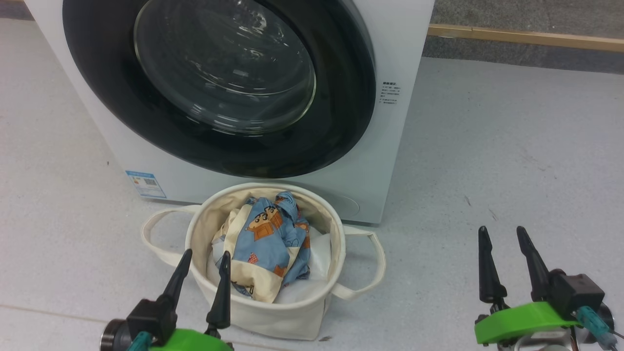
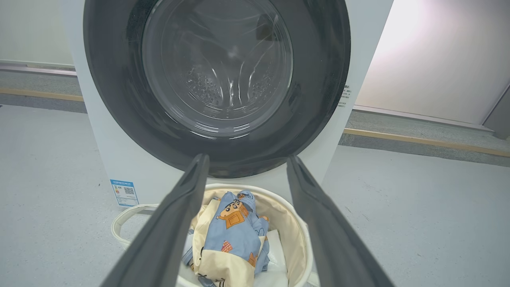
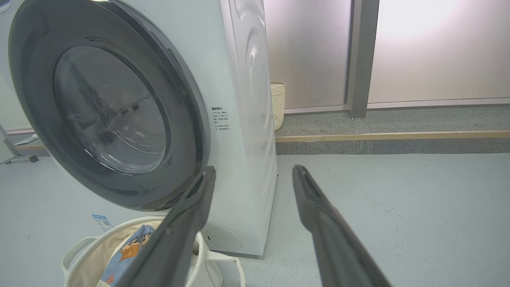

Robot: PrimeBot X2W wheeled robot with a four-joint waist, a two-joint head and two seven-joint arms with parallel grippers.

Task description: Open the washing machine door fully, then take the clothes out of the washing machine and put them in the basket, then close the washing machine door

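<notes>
Closing stage, by the look of it. The washing machine door [image 1: 224, 68] sits flat against the front of the washing machine [image 1: 395, 146]. In the right wrist view its black ring lies close to the white panel with no gap showing, though I cannot tell whether the latch has caught. Through the glass in the left wrist view the steel drum looks bare. The clothes [image 1: 265, 243], blue bear print with cream panels, lie bundled in the basket [image 1: 273, 312] on top of some plain white padding [image 1: 319, 253]. The basket stands on the floor just in front of the machine, below the door. The left pincer [image 1: 206, 253] hangs over the near rim of the basket, fingers spread, gripping nothing. The right pincer [image 1: 502, 229] is well off to the side over bare floor, also spread and empty. Judgement: all three steps appear done. The next move calls for little, at most a light push on the black ring to confirm the door is seated, then drawing both arms clear. The floor [image 1: 487, 146] is pale grey, smooth and faintly scuffed. A blue sticker [image 1: 145, 184] sits low on the machine's front. Behind runs a wooden strip [image 1: 526, 38] edging a darker grey band. Beyond that stand frosted panels [image 3: 438, 52], a grey post [image 3: 360, 59] and a small perforated cream bin [image 3: 278, 104] beside the machine.
</notes>
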